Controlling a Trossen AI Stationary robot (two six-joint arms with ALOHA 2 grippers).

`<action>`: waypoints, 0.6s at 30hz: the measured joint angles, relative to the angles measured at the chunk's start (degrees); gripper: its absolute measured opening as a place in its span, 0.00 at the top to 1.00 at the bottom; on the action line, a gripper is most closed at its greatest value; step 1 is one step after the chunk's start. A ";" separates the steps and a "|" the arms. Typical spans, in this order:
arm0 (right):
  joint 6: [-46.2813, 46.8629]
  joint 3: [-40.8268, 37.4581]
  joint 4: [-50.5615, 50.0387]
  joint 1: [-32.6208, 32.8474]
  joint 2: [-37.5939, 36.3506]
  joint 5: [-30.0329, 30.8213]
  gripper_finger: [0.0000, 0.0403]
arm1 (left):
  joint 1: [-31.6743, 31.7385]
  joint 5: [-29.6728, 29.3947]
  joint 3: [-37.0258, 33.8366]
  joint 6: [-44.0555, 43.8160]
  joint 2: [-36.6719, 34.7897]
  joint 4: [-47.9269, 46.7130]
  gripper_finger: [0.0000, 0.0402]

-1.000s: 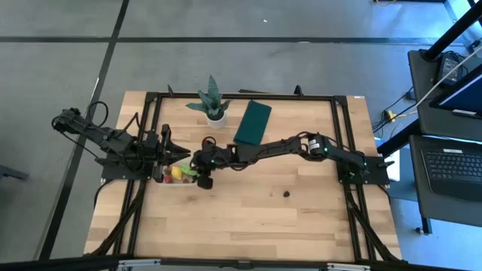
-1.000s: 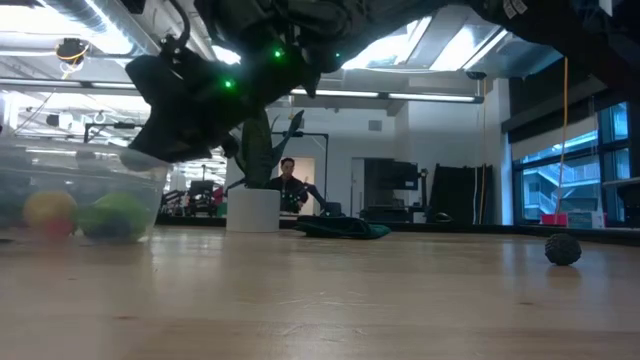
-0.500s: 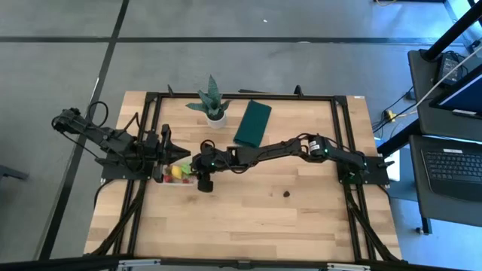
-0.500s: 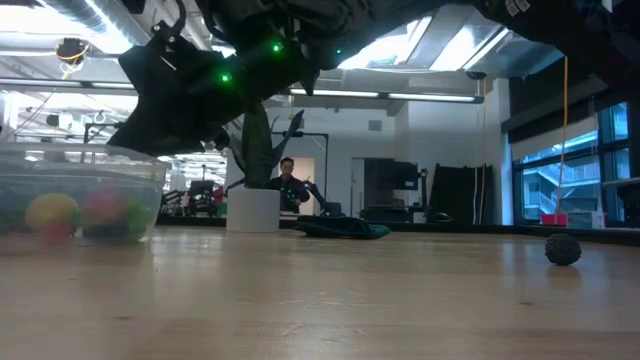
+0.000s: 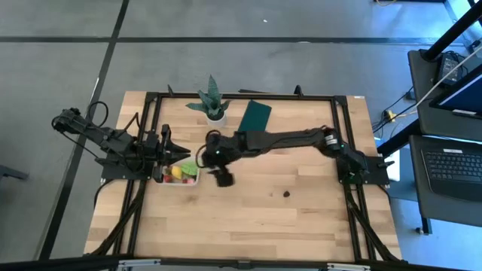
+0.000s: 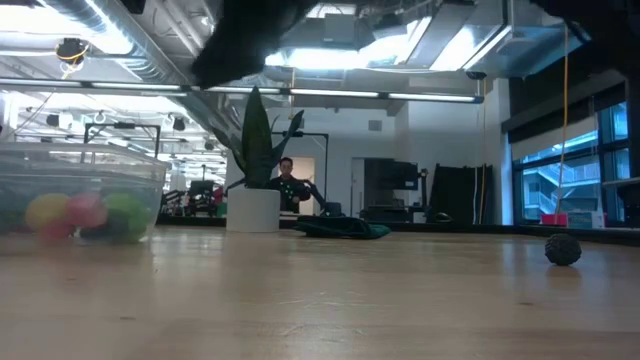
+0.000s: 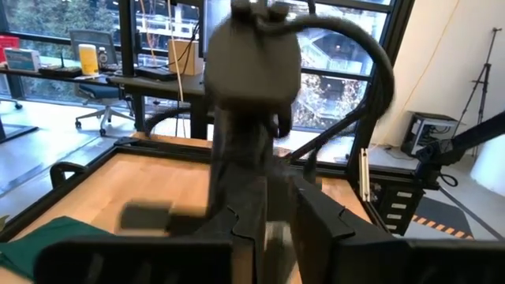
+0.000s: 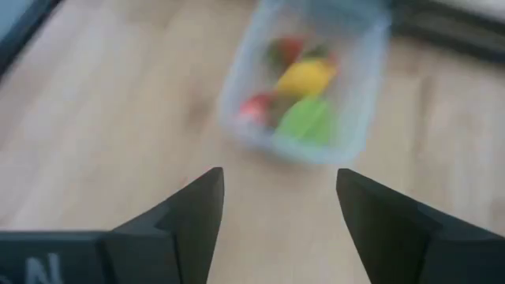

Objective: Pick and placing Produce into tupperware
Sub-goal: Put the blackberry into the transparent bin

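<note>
The tupperware [image 5: 193,183] [image 8: 230,102] [image 6: 145,190] stands on the wood at the table's left. In it lie a yellow piece [image 8: 304,76], a light green piece [image 8: 304,123] and red pieces [image 8: 257,106] of the produce. A small dark berry [image 5: 287,193] [image 6: 562,249] lies alone on the table, right of the middle. My right gripper [image 5: 224,179] [image 8: 276,209] hovers open and empty just right of the tupperware, above it. My left gripper [image 5: 181,156] [image 7: 276,237] is held high at the tupperware's far side, fingers nearly together. My left gripper lies level at the tupperware's far left corner, pointing toward the table's right. Its fingers do not touch the rim or wall.
A potted plant [image 5: 212,102] [image 6: 255,160] and a dark green folded cloth [image 5: 253,123] [image 6: 340,228] sit at the far edge. Black frame rails [image 5: 343,135] run round the table. A person [image 6: 288,180] shows in the room beyond. Bare wood spans the near half.
My right gripper has risen from just over the tupperware and gone a little toward the table's right edge. A red piece now lies in the tupperware between the yellow and the green pieces, where there was none a second ago.
</note>
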 joint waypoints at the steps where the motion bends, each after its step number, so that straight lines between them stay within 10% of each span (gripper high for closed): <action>1: -1.05 0.03 -4.15 -0.02 -1.21 -1.81 0.39 | 0.00 0.00 0.00 0.00 -0.01 0.00 0.87; 9: -0.84 -10.14 -20.13 0.91 -14.80 -6.18 0.39 | 0.00 0.00 0.00 -0.01 0.00 -0.33 0.84; 18: 6.82 -38.31 -22.50 8.32 -31.30 -6.08 0.38 | 0.00 0.00 0.00 0.00 0.01 -0.68 0.81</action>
